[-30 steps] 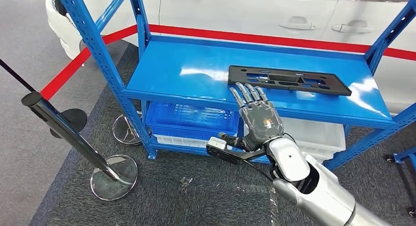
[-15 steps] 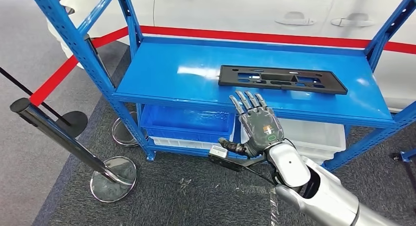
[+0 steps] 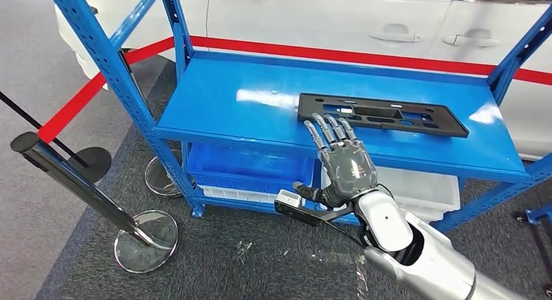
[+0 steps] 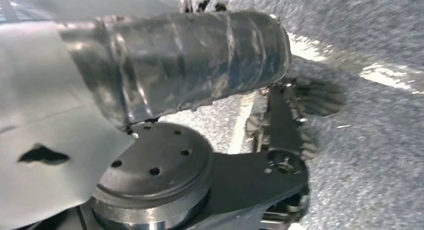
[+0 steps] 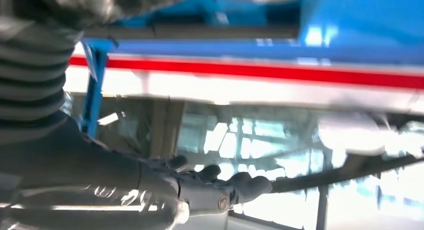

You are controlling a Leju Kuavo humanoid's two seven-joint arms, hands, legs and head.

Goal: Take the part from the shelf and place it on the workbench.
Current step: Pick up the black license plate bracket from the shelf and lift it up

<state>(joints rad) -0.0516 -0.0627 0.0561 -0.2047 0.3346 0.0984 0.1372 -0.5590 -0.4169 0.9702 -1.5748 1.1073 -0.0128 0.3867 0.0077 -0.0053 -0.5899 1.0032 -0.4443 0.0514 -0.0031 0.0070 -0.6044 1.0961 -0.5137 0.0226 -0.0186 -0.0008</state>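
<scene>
The part (image 3: 384, 114) is a long flat black plate with cutouts, lying on the top board of the blue shelf (image 3: 234, 105). My right hand (image 3: 345, 163) is raised in front of the shelf's near edge with its fingers (image 3: 329, 127) stretched out and apart, holding nothing. Its fingertips reach the near left end of the part; I cannot tell whether they touch it. In the right wrist view the same hand (image 5: 200, 190) stretches out below the blue board. The left wrist view is blurred, over grey carpet, and the left hand's state is unclear.
A blue bin (image 3: 250, 163) and a white bin (image 3: 423, 186) sit on the lower shelf. Blue uprights (image 3: 110, 66) frame the shelf. A black barrier post with a chrome foot (image 3: 146, 241) leans at the left. A white car (image 3: 325, 13) stands behind the shelf.
The camera has shifted slightly. My right hand has moved only a little, and its fingertips lie at the part's near edge.
</scene>
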